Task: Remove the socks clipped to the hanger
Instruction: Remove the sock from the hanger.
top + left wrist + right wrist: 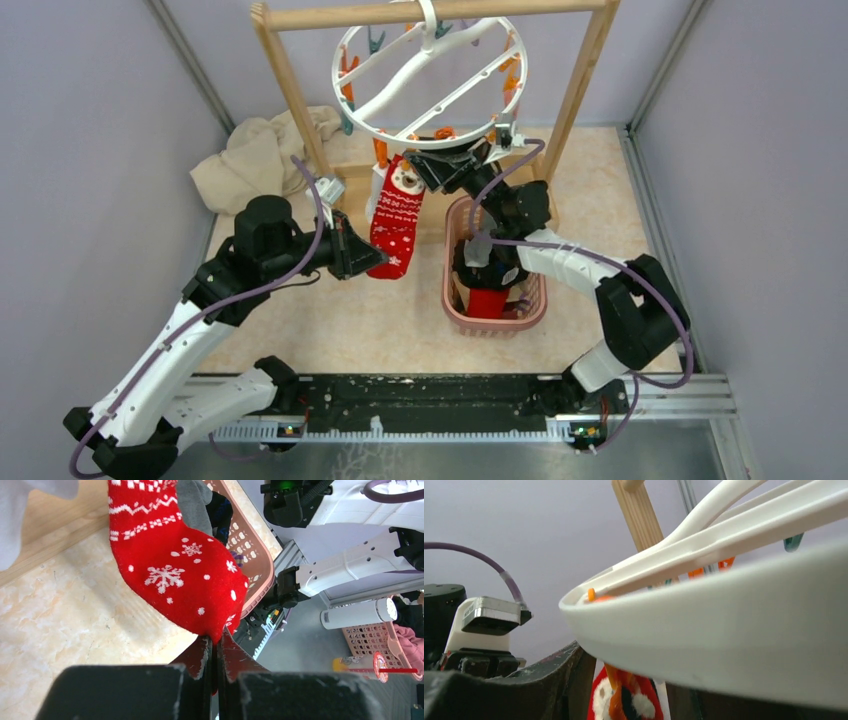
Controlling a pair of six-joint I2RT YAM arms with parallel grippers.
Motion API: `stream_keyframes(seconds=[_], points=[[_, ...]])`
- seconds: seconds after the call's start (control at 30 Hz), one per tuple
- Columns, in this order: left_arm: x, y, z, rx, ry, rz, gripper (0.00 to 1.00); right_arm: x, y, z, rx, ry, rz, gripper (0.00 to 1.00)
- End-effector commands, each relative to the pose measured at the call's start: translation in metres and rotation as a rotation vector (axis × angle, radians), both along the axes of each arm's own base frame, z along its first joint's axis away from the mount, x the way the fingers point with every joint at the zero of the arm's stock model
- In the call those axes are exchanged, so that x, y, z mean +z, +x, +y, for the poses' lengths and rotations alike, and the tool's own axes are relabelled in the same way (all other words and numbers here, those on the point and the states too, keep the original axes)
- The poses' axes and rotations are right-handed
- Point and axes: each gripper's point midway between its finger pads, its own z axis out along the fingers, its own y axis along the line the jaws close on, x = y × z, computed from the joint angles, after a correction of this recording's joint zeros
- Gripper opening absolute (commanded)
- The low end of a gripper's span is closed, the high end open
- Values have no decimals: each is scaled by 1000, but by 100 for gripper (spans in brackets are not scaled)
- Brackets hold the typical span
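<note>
Along the left side a flat lavender wall panel (90,200) closes off the pale, marble-patterned beige table top (330,320), and a crumpled beige cloth heap (262,155) lies in the far left corner against it. Just right of the heap rises the light wooden rack frame (290,90), its crossbar carrying the round white plastic hanger ring (430,80) with cross spokes and orange and teal clips dangling from its rim. From the near edge of that ring a red fabric sock with white snowflake pattern (397,225) hangs down over the table. The left claw (215,642) is pressed together on the toe of this sock, pinching the fabric between its tips. At the sock's top an orange plastic clip (612,685) grips the cuff, and the right claw (420,170) sits under the ring with a finger on either side of that clip; it is not squeezing the clip yet. Right of the sock a pink plastic lattice basket (505,325) stands on the table with red fabric (487,300) inside it. A silver metal rail (450,405) runs along the near edge, and a second lavender wall panel (770,200) bounds the right side.
</note>
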Motion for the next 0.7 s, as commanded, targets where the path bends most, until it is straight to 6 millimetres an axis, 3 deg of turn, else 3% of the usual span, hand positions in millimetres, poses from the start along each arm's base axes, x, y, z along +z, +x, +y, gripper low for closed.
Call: stream_keyframes(seconds=[0.0, 0.27, 0.47, 0.67], points=[[5, -5, -3, -25, -24, 1, 3, 28, -6, 1, 54, 54, -76, 50], [2, -7, -5, -41, -28, 15, 3, 29, -3, 7, 91, 67, -75, 49], [0, -6, -7, -48, -26, 18, 3, 31, -4, 6, 89, 65, -81, 41], [-1, -6, -8, -53, -27, 21, 3, 32, -4, 7, 92, 63, -84, 44]])
